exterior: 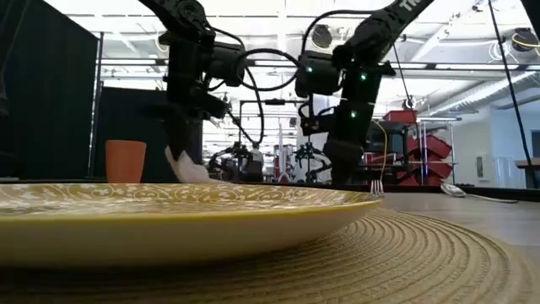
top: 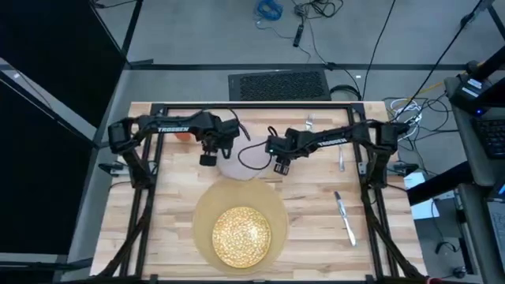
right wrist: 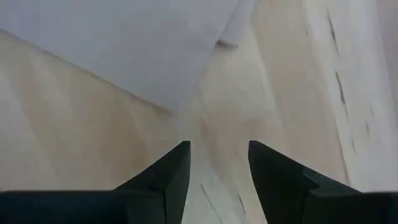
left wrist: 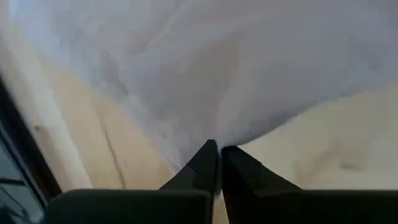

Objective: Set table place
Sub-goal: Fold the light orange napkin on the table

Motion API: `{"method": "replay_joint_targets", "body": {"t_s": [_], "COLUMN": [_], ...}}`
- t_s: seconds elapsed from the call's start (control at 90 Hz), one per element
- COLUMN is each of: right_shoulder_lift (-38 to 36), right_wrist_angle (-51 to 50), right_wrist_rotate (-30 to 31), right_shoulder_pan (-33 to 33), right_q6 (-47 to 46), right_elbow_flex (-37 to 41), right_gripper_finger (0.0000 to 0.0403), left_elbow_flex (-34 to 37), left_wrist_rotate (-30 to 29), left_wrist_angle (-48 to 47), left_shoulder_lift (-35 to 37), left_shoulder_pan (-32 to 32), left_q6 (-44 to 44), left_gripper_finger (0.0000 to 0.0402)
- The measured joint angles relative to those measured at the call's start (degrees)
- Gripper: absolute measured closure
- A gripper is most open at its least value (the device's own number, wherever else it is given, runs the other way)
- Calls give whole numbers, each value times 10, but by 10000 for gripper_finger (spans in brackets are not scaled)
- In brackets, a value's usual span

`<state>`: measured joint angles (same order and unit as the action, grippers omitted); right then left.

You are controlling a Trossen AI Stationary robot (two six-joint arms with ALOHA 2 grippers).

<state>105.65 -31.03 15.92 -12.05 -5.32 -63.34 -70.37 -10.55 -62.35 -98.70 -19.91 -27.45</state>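
The pale napkin [top: 239, 168] lies on the table [top: 166, 213] just beyond the round tan mat [top: 207, 207], which carries the gold-speckled plate [top: 241, 234]. My left gripper [top: 207, 160] is at the napkin's left end, shut on it. My right gripper [top: 282, 167] hovers open over bare wood by the napkin's right end [right wrist: 124, 43], touching nothing. The orange cup [top: 183, 135] stands far left. A knife [top: 345, 218] lies to the right of the mat, and a spoon [top: 341, 160] and a fork [top: 310, 121] lie farther back. My left gripper pinches the napkin's left edge [left wrist: 214, 138] between its two fingertips, coming from above and pointing down. The cloth is raised a little at the fingers [exterior: 187, 165]. The rest of it spreads away over the table.
The black rail frame [top: 252, 106] runs along the table's far edge behind both arms. Bare wood lies left of the mat and between the mat and the knife. Cables and boxes [top: 418, 189] sit off the table's right side.
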Motion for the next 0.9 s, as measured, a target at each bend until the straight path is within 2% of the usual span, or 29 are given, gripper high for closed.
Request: {"method": "replay_joint_targets", "body": {"t_s": [0.167, 0.389, 0.5, 0.656, 0.811, 0.9], "right_shoulder_lift": [0, 0, 0, 0, 0, 0], "right_wrist_angle": [19, 21, 19, 12, -4, -4], "right_wrist_rotate": [-26, -28, -28, -28, -28, -27], "right_shoulder_pan": [-1, -1, -1, -1, -1, -1], "right_q6": [3, 13, 13, 14, 15, 18], "right_elbow_flex": [2, 2, 2, 2, 2, 2], "right_gripper_finger": [255, 255, 255, 255, 255, 255], "left_elbow_flex": [0, 0, -1, -12, -12, -12], "left_wrist_rotate": [-2, -4, -66, -153, -159, -151], "left_wrist_angle": [-1, 23, 55, 26, -26, -13], "left_shoulder_lift": [0, 2, 2, 2, 2, 3], "left_shoulder_pan": [0, 0, 2, 2, 2, 2], "left_q6": [-1, 1, 1, -13, 45, 61], "left_gripper_finger": [402, 402, 402, 402, 402, 402]}}
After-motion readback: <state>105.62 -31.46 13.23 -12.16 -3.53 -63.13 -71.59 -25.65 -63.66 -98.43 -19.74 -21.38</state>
